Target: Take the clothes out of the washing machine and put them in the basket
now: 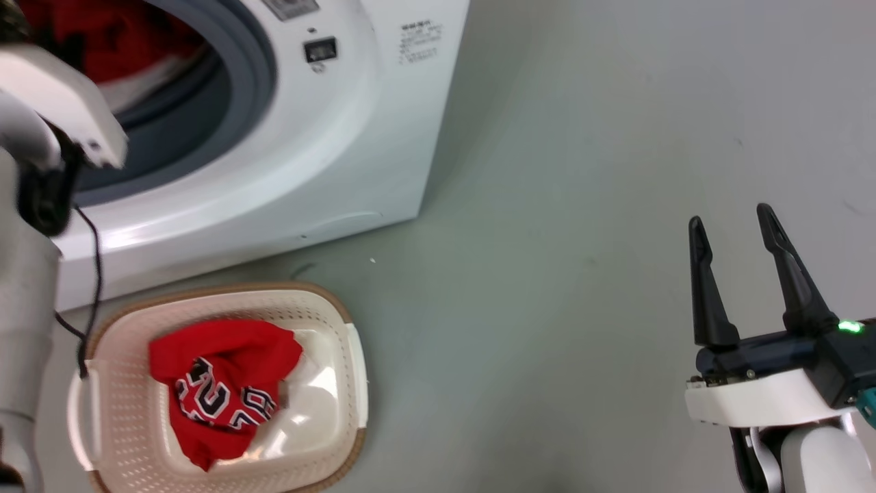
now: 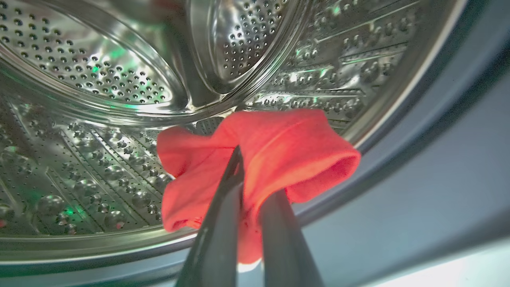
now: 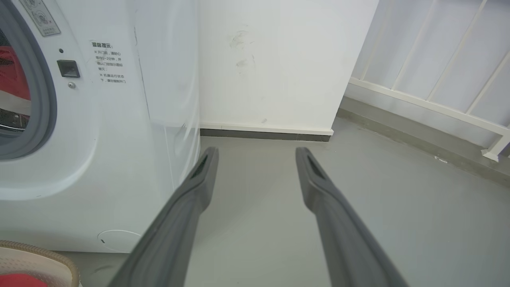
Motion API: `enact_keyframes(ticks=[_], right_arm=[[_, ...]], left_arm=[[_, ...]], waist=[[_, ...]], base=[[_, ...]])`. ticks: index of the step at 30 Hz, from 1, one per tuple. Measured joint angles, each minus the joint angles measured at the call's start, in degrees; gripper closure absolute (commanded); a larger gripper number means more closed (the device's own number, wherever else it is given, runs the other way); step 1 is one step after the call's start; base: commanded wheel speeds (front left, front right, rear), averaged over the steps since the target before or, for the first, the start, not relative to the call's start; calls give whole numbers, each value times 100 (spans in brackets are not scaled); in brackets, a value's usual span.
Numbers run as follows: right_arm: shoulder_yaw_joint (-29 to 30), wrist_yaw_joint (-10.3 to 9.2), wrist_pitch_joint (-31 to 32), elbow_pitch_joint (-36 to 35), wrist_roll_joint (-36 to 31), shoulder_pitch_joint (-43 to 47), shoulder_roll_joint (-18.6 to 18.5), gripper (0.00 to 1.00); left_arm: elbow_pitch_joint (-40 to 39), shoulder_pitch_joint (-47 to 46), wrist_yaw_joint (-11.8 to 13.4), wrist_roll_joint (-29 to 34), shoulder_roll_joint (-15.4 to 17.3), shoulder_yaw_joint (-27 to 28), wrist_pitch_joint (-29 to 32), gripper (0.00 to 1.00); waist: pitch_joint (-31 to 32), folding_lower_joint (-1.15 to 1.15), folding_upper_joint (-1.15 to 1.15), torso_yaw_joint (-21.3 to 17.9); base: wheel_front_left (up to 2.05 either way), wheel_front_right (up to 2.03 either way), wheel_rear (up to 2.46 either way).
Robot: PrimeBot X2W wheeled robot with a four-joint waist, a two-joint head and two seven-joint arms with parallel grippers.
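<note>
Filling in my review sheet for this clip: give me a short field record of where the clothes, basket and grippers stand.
left gripper: shut on a red garment, inside the drum of the washing machine
right gripper: open, holding nothing, above the floor
basket: on the floor before the machine, holds the lettered jersey
progress: one garment in the basket, one not yet out

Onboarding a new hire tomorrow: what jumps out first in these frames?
The red garment pinched in the left gripper at the mouth of the shiny steel drum grabs the eye first. Next, the lettered red jersey lying in the cream basket on the floor before the washing machine. The right gripper hangs open over the floor, lower right in the head view.
</note>
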State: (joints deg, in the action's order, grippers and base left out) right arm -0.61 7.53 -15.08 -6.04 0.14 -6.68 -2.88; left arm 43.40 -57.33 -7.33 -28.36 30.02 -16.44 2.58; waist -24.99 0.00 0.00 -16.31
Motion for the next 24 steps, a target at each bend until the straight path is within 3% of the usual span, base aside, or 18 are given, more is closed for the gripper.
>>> enact_keyframes(ticks=[8, 14, 24], right_arm=[[223, -1, 0, 89, -224, 235, -1, 0], [333, 0, -1, 131, -249, 374, -2, 0], [463, 0, -1, 151, -265, 545, -2, 0]], left_arm=[[-749, 1074, 138, -177, -231, 74, -812, 100], [-1700, 1881, 404, -201, -278, 124, -1156, 100], [-3656, 3385, 1004, -415, -375, 107, -815, 100]], waist=[[775, -1, 0, 391], [1243, -1, 0, 654], [1624, -1, 0, 1029]], base=[[0, 0, 0], [0, 0, 0], [0, 0, 0]])
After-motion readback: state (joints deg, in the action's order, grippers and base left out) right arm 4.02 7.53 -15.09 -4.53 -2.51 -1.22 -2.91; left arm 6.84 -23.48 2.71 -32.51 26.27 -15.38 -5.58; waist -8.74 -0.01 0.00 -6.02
